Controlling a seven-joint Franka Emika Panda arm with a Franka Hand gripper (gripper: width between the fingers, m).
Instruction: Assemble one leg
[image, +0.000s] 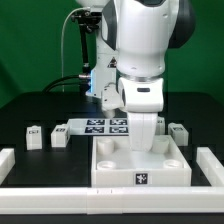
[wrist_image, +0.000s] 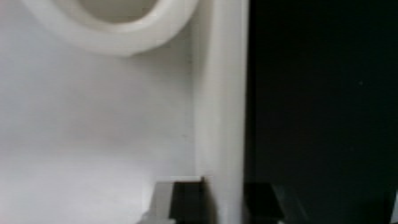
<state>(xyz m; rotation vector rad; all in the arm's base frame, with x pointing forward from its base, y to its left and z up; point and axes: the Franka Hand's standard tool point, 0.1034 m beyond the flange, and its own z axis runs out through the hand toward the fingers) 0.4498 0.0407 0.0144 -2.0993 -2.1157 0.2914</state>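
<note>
Currently arm (image: 140, 40) looms over slab (image: 110, 160), gripper (image: 147, 138) low at its rim; the jaws are nearly closed. Nearest leg (image: 178, 131) lies loose on the table (image: 30, 108), exterior view's right. Risk: a descending wrist shoves slab, shifting socket (wrist_image: 116, 15).

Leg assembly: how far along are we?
Done: nothing seated that shows; the one socket in the wrist view looks empty.
In hand: the gripper is down at the slab; it most likely grips something.
Left: four loose legs lie on the table; one must be picked up and fitted.
</note>
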